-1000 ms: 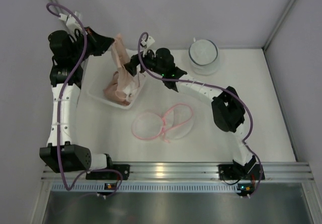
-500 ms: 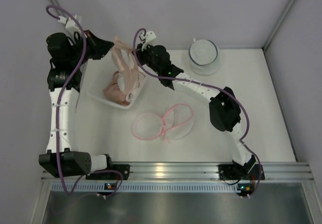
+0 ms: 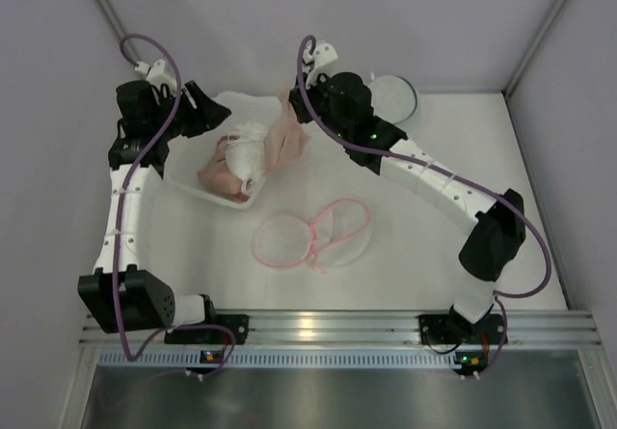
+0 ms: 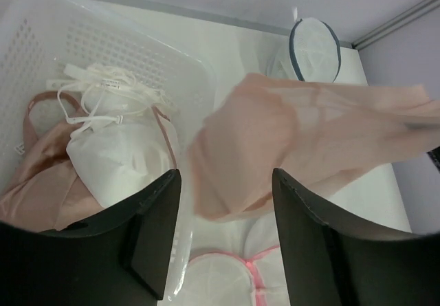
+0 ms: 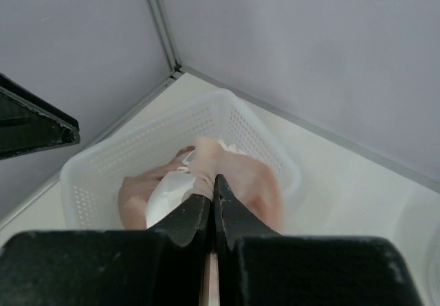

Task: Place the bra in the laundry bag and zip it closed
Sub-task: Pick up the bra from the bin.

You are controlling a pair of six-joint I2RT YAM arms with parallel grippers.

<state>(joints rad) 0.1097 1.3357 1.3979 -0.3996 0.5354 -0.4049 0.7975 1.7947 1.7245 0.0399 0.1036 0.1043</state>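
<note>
Left gripper [image 4: 223, 179] gapes open (both arms reach far forward); right gripper [image 5: 214, 182] pinched shut on the bra [image 4: 309, 130]

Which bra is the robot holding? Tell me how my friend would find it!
Find the white basket at the back left of the table. At its right edge, the right gripper pinches a peach bra. Unlike the white bra and the pinkish bra lying in the basket, it dangles in the air.

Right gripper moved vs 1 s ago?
Yes. The right gripper, shut on the peach bra, went rightward, away from the white basket, toward the round laundry bag.
</note>
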